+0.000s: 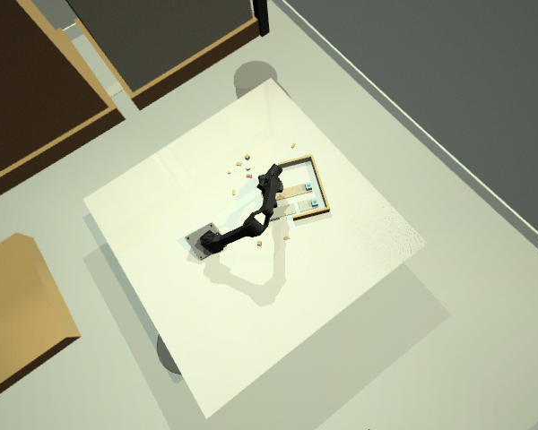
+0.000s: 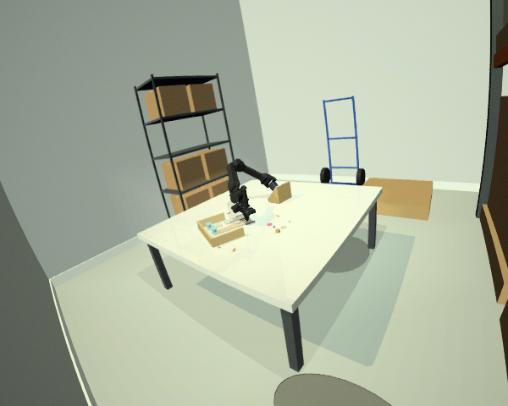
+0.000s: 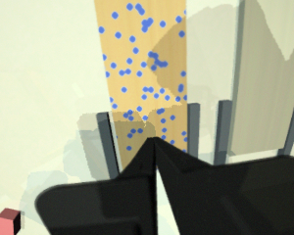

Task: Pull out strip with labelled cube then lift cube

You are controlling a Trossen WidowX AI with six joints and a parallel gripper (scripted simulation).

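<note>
A tan strip with blue dots runs into the frame and carries a teal cube at its far end. A pale strip lies beside it. A gap parts it from a second pale piece, which bears another teal cube. Labels on the cubes are too small to read. My gripper is shut with nothing seen between its fingers. Its tips are over the near end of the dotted strip; their height above it is unclear. The arm hides this end in the top view.
A low wooden frame surrounds the cubes, open toward the arm. Dark upright guides flank the strips' near ends. A red block and several small tan blocks lie around. A cardboard wedge stands by the arm.
</note>
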